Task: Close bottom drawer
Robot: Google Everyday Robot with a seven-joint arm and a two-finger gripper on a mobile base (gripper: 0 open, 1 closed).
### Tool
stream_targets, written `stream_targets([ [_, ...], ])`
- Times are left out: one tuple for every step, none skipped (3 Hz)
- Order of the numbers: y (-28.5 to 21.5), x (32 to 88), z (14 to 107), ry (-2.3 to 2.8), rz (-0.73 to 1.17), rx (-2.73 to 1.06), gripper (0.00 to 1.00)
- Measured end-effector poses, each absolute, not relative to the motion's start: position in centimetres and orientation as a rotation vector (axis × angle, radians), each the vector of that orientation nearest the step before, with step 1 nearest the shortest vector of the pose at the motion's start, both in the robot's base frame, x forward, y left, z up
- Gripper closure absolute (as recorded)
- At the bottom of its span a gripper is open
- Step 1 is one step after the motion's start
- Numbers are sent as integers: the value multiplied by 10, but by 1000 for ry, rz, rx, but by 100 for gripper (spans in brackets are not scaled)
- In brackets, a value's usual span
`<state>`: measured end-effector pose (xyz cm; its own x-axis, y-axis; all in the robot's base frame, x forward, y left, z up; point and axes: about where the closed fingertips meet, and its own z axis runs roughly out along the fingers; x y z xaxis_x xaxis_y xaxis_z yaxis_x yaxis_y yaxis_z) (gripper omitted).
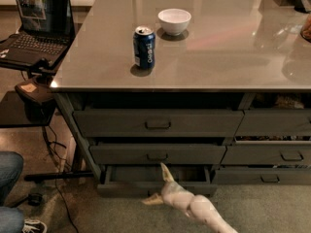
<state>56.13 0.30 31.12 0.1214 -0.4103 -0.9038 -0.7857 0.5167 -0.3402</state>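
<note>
The bottom drawer (pixel 127 188) is the lowest of the wide dark grey stack under the table. It stands pulled out a little, and its bare floor shows behind the low front. My gripper (pixel 157 184) is right at the drawer's front, near its middle, with the pale arm coming in from the lower right. It is open and wide apart: one finger (pixel 166 173) points up over the drawer's front edge, while the other (pixel 151 200) points left, low by the floor. Nothing is held.
On the grey table top (pixel 233 57) stand a blue can (pixel 144 47) and a white bowl (pixel 174 21). A laptop (pixel 36 25) sits on a stand at the left, with cables on the floor below. A person's leg and shoe (pixel 12 198) are at the bottom left. Narrower drawers (pixel 272 152) lie to the right.
</note>
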Motion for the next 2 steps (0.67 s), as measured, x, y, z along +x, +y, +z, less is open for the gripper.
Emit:
stream_targets([
  [-92, 504, 292, 1708, 266, -955, 0],
  [-115, 461, 268, 1793, 234, -921, 0],
])
